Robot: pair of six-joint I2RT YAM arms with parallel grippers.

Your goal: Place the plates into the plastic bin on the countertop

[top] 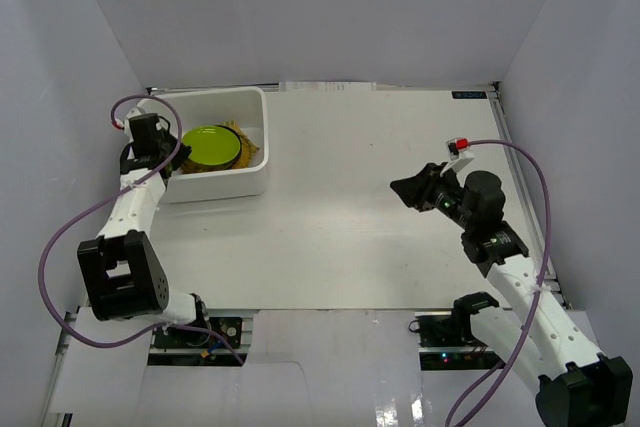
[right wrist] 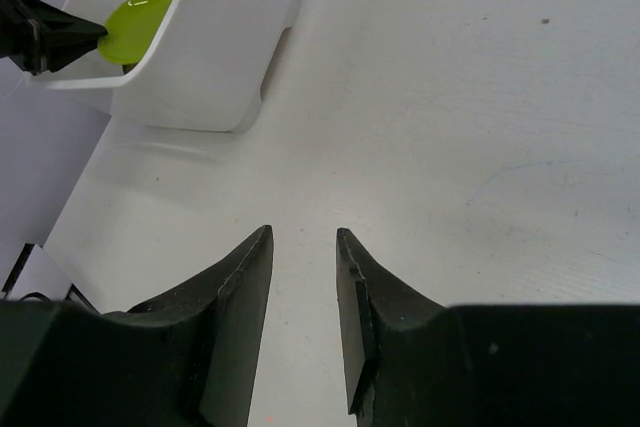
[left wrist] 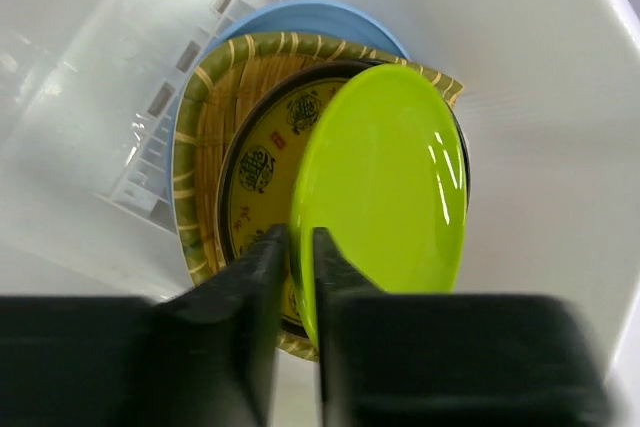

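Note:
The lime green plate [left wrist: 390, 177] leans tilted on a stack in the plastic bin [top: 215, 185]. Under it lie a gold-patterned dark-rimmed plate [left wrist: 262, 172], a tan woven tray [left wrist: 200, 147] and a light blue plate [left wrist: 300, 19]. My left gripper [left wrist: 300, 237] reaches into the bin's left side [top: 170, 152]. Its jaws stand slightly apart, with the green plate's near rim between them. My right gripper [right wrist: 304, 237] hovers open over the bare countertop [top: 380, 147] at the right [top: 405, 187], holding nothing. From there the bin [right wrist: 220, 47] and the green plate [right wrist: 140, 17] show at the far left.
The bin stands at the countertop's back left corner, against the left wall. White walls enclose the countertop on the left, back and right. Purple cables loop from both arms. The bin's slotted base [left wrist: 165, 97] shows left of the stack.

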